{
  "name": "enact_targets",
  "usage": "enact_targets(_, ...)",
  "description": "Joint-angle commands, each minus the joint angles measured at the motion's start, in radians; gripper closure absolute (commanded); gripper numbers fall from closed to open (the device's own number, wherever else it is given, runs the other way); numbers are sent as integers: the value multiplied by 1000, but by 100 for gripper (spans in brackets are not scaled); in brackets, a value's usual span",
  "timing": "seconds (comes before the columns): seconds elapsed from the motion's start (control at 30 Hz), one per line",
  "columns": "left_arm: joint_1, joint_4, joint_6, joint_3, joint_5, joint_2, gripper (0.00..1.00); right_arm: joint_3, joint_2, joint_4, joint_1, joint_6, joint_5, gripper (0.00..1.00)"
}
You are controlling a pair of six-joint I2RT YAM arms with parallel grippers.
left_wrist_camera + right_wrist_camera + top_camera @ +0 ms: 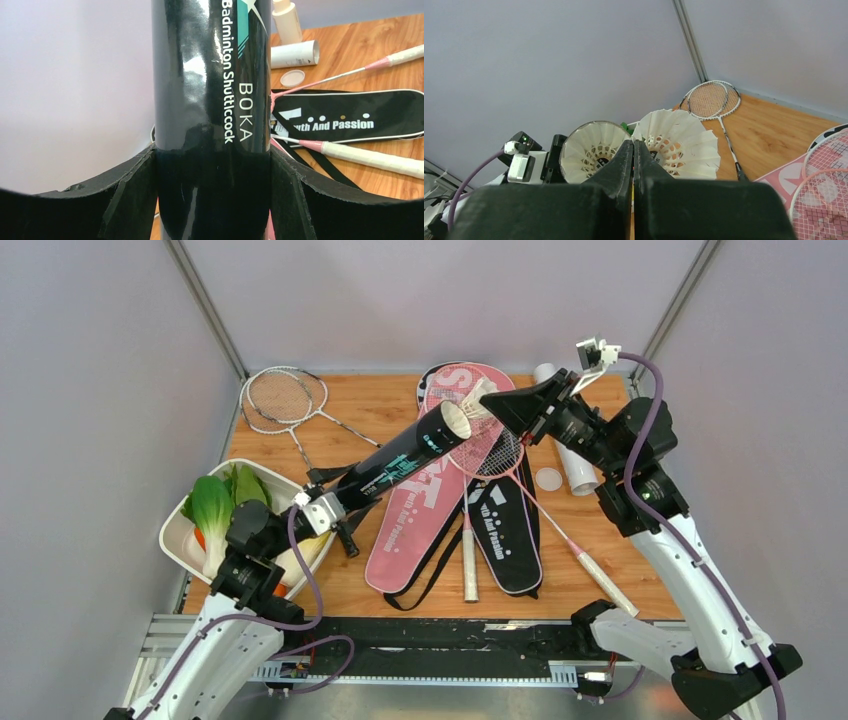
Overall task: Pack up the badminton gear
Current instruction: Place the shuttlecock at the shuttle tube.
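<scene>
Top view: left gripper clamps the black tube near its lower end. The tube is tilted above the surface, open mouth aimed at the far right corner. Right gripper holds a shuttlecock in the air just beside that mouth, not yet in. Pink bag and black bag lie mid-surface with 2 pink rackets across them. 2 silver rackets sit in the far left corner, white tube near the right edge.

Left wrist view: fingers spread wide around the tube, both sides against its wall. Grip looks square.

Right wrist view: fingers pressed together, seemingly pinching the shuttlecock by the edge of its feather skirt. The tube mouth sits just left of it, with a second shuttlecock inside.

My read: the step is loading the shuttlecock. The cork seems to point away from the wrist, the same way as down the tube, so no flip needed. Slide it sideways until centred on the mouth, match the tube's tilt, then push in along the axis. Keep the left arm steady. Let go only once the skirt is past the rim, since the feathers crush easily.
</scene>
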Motion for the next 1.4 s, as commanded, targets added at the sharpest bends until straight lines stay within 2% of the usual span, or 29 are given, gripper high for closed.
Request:
enact_targets(0.0,-2,56,27,50,25,15,94,-9,-76,49,1,22,10,100)
enact_targets(0.17,-2,16,69,55,13,15,94,48,-95,-41,1,-44,85,100)
enact_targets(0.37,-2,-65,114,74,-7,10,95,78,-103,-76,1,-42,58,100)
enact_targets(0.63,-2,-5,66,73,24,26,95,28,-111,-64,2,-8,46,100)
enact_targets(0.9,-1,7,53,77,24,43,95,-55,-86,-8,17,45,-23,100)
enact_targets(1.17,-2,82,49,49,57,65,95,-170,-57,178,81,211,-122,100)
enact_targets(1.37,-2,114,68,46,85,66,95,-204,-36,218,159,258,-117,100)
